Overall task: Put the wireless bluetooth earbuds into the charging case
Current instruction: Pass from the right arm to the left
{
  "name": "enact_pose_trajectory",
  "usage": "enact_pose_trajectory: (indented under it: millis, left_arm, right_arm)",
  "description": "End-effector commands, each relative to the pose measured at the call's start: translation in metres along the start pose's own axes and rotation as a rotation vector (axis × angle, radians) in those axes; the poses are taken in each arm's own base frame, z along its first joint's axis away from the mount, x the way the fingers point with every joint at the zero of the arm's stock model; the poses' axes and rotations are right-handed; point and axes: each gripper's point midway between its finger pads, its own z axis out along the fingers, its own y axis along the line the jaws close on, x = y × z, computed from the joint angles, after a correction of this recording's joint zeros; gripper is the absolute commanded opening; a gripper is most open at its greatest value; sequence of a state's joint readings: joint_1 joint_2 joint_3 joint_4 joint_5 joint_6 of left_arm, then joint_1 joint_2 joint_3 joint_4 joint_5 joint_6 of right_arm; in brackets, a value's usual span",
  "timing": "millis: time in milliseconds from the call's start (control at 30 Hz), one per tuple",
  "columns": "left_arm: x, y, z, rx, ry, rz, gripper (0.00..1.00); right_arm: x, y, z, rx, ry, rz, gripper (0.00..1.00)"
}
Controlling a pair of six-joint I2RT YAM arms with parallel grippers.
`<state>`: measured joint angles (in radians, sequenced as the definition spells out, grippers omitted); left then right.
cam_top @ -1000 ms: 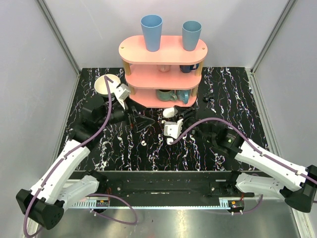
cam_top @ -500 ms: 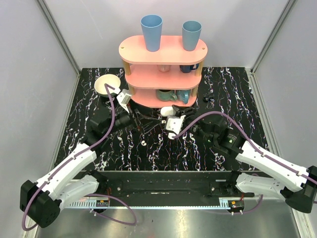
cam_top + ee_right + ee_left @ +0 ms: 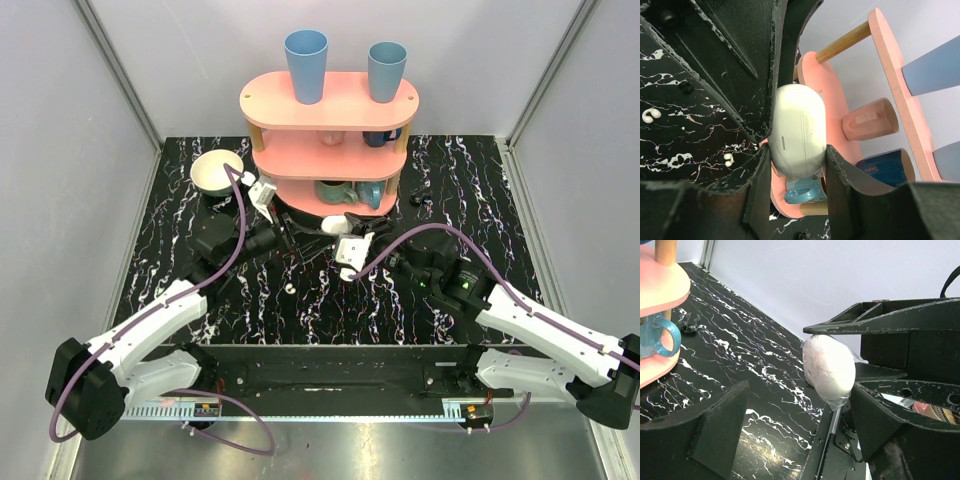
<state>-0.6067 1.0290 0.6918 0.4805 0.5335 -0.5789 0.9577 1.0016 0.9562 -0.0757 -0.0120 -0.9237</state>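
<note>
Step now: getting the case ready. No bud goes in yet.

The charging case [image 3: 797, 120] is up off the table, in the middle of the right wrist pic. The R gripper [image 3: 796, 147] has its two black fingers squeezed on it, one on each side. The case looks shut, w/ a thin line down its front. In the top pic it sits just in front of the pink shelf [image 3: 330, 100], at the bottom level.

The L gripper [image 3: 800, 395] has its fingers wide apart & holds nothing. In the left wrist pic the case is in the middle, right in front of those open fingers, closer to the one on the right side of the pic. I can't tell if that finger touches it.

One of the earbuds [image 3: 290, 288] lies on the black table [image 3: 450, 170], a bit below & left of the center of the top pic, well apart from the case. The other bud I can't pick out for sure. Tiny white bits at the lower left of the right wrist pic may be buds or just marble marks.

Next, I think: the L fingers need to close softly on the lid end & flip it open, while the R fingers hold tight. The case is smooth & round, so it could slip or twist. After that, go get the buds.
</note>
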Motion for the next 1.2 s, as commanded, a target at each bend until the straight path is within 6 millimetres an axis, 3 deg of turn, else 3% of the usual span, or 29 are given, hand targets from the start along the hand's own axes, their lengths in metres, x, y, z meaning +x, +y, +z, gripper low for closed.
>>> enact_pose_trajectory:
  millis: [0,333,567,900,1167]
  left_arm:
    - [-0.033,-0.023,0.006,0.059,-0.090,0.046,0.84]
    - [-0.034,-0.023,0.014,0.048,-0.079,0.043,0.77]
    - [-0.026,-0.021,0.017,0.041,-0.040,0.044,0.64]
    - [-0.018,-0.019,0.018,0.037,-0.021,0.040,0.63]
    - [-0.013,-0.017,0.015,0.021,-0.007,0.040,0.70]
  right_arm:
    - [-0.014,-0.009,-0.005,0.035,-0.044,-0.003,0.00]
    - [-0.010,-0.003,-0.004,0.019,-0.034,-0.016,0.00]
    - [-0.010,-0.002,-0.005,0.019,-0.034,-0.010,0.00]
    - [-0.008,-0.005,-0.006,0.047,-0.028,-0.002,0.00]
    - [-0.005,-0.009,-0.006,0.070,-0.015,-0.005,0.00]
